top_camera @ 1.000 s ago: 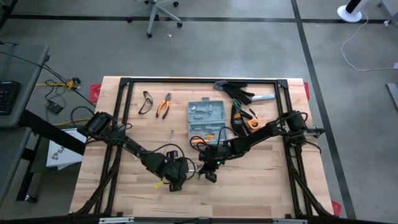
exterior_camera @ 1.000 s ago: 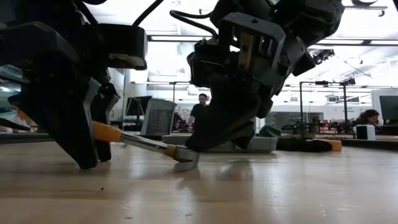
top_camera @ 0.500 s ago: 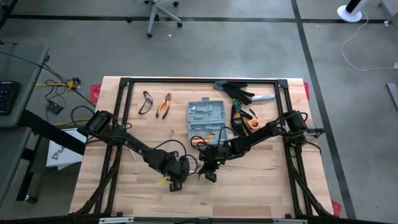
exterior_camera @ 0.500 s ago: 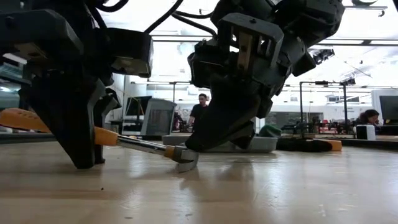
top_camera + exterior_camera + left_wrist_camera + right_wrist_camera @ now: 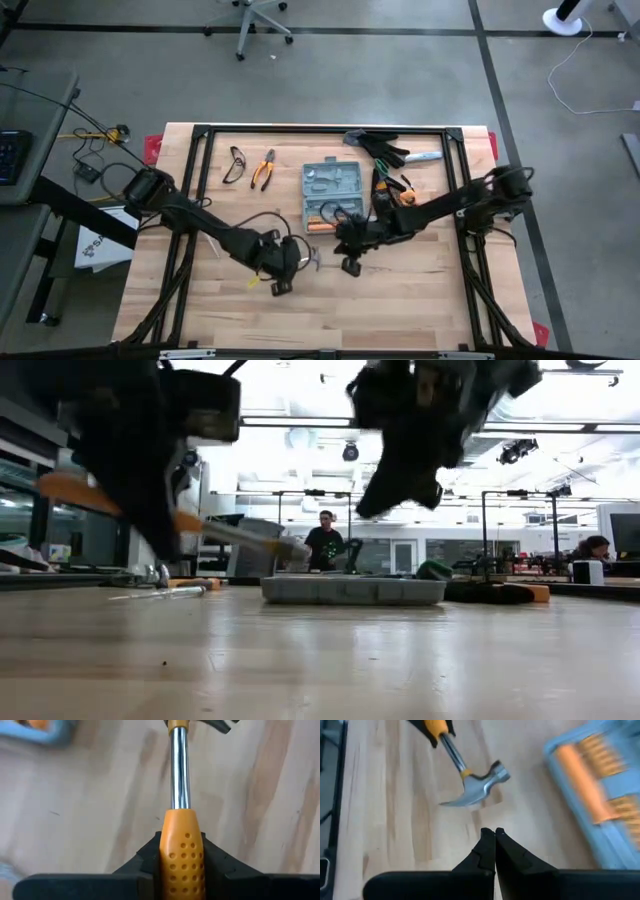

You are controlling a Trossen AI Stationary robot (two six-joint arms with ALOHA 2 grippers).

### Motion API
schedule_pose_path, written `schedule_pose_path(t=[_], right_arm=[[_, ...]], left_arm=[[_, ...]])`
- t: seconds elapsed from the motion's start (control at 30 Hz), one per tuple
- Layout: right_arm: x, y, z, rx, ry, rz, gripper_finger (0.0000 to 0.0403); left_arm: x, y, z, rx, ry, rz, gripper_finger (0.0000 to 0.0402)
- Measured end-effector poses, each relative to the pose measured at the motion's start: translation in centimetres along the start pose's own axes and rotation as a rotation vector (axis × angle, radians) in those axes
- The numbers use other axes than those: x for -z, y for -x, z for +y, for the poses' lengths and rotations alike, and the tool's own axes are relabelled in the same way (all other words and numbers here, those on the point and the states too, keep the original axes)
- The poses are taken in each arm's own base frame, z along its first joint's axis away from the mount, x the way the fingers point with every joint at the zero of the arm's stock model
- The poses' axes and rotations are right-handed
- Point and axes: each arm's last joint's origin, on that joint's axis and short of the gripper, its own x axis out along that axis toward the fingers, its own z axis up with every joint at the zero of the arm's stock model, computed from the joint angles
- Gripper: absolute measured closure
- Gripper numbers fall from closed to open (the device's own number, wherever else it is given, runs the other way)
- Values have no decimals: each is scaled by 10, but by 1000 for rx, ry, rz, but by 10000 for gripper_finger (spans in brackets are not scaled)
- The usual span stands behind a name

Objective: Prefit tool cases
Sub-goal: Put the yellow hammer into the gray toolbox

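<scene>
Hammer (image 5: 300, 262) now clamped in left gripper (image 5: 283, 262) and lifted off table (image 5: 420, 290); was resting a second ago. Case (image 5: 331, 192) lies open mid-table. Right gripper (image 5: 352, 262), clenched empty, backed away. Placing judged next.

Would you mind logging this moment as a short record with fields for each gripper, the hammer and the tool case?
left gripper: shut on the hammer's orange handle
hammer: lifted off the table, head toward the case
right gripper: shut, empty, raised beside the hammer head
tool case: open, mid-table, tools inside
table: gloves, pliers, glasses along far side
</scene>
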Motion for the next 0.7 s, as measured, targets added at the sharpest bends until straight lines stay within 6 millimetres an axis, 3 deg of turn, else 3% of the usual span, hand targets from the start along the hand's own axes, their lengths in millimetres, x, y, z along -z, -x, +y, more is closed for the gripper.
schedule_pose_path(t=[0.1,0.37,0.53,0.7], right_arm=[[-1,15,-4,31,-17,-31,403],[25,48,-33,115,-153,-88,403],[44,72,-52,137,-268,-151,403],[54,80,-65,172,-331,-173,403]], left_arm=[[-11,7,10,5,-18,-39,334],[-47,3,54,41,-73,-84,351],[-77,0,93,109,-16,-173,362],[-108,4,132,159,49,-239,363]])
